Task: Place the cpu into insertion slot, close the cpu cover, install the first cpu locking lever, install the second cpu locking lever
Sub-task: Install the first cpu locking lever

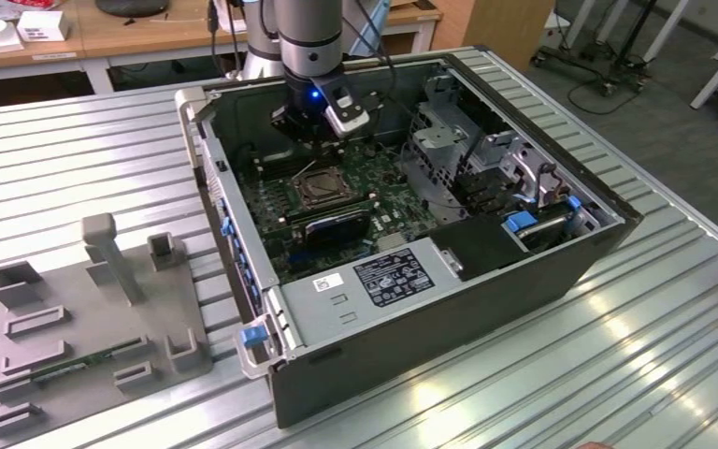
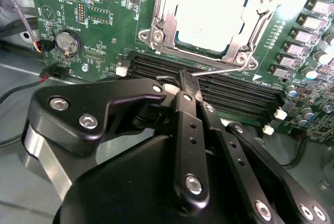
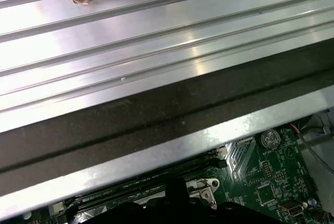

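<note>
Hanging in the upper middle of the exterior view, the black gripper (image 1: 313, 140) reaches down into the open dark computer case (image 1: 484, 309) on the ribbed metal counter (image 1: 609, 374). In the second wrist view its fingers (image 2: 185, 130) are drawn narrow, tips together at the end of a thin silvery locking lever (image 2: 224, 69) that lies over the long black memory slots (image 2: 235, 98). Just beside the lever, the pale silvery square cpu (image 2: 211, 12) sits in the square metal-rimmed insertion slot (image 1: 322, 187). The thin silvery frame of the cpu cover (image 2: 159, 20) lies closed around it.

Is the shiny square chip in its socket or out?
In. In the second wrist view the cpu lies flat inside the insertion slot, with the cpu cover frame down around its edges.
</note>
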You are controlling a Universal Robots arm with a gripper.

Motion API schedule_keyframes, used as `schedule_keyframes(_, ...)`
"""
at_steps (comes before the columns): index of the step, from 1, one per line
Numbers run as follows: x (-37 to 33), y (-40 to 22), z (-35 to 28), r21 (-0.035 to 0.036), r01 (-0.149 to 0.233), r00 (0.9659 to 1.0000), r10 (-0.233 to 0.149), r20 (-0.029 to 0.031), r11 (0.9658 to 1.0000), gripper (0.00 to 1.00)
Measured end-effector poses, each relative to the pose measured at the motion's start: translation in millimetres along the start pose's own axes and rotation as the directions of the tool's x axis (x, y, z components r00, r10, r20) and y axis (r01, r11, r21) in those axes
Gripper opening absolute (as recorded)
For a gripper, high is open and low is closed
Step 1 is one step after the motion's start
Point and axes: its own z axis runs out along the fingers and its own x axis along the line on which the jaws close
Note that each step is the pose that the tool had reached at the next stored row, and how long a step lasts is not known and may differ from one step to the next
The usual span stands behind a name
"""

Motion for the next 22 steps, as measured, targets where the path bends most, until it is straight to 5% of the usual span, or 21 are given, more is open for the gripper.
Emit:
schedule_keyframes(7,-0.1,0.1,-1.0,0.0001,0.000,1.0000,0.000,-0.0002,1.0000,0.11)
schedule_keyframes(17,-1.3,2.6,-15.1,0.0000,0.000,1.0000,0.000,-0.0001,1.0000,0.11)
schedule_keyframes(22,1.3,1.8,-15.2,-0.0021,0.002,1.0000,-0.002,0.0032,1.0000,0.11)
